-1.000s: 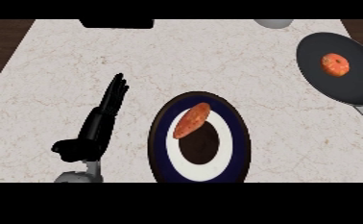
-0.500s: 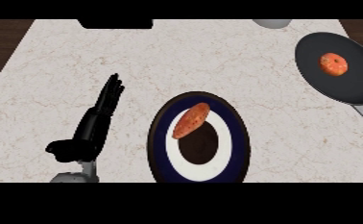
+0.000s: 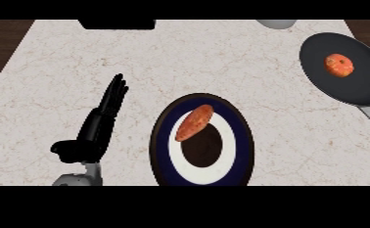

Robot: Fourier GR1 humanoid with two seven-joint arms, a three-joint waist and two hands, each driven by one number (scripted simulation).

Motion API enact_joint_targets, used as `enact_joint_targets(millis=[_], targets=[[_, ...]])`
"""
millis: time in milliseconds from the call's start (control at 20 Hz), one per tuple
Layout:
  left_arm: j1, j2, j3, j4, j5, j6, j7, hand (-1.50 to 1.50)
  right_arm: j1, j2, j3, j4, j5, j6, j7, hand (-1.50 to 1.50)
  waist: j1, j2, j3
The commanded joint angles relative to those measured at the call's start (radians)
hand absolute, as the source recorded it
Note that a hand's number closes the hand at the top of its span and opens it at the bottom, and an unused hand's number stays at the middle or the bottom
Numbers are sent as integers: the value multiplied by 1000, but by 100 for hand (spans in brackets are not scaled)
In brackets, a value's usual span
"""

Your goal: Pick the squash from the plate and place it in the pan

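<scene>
One left hand (image 3: 101, 119) flat-fingered beside plate (image 3: 162, 144), squash (image 3: 194, 123) untouched, pan (image 3: 318, 70) at right edge.

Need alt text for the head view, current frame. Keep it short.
An orange squash lies on a dark-rimmed plate near the front of a marble counter, not yet picked up. The left hand, fingers straight, rests on the counter to the plate's left. At the right edge a dark pan holds a small round orange item.
</scene>
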Motion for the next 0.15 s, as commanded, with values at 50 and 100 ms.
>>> enact_joint_targets(millis=[50,100], targets=[[24,-19,-30,-56,-13,10,37,0,3,3,32,-51,-17,-56,18,-150,-3,-2,-1],[-21,0,-2,-25,-6,2,66,0,-12,1,47,-24,9,-84,6,-150,0,0,0]])
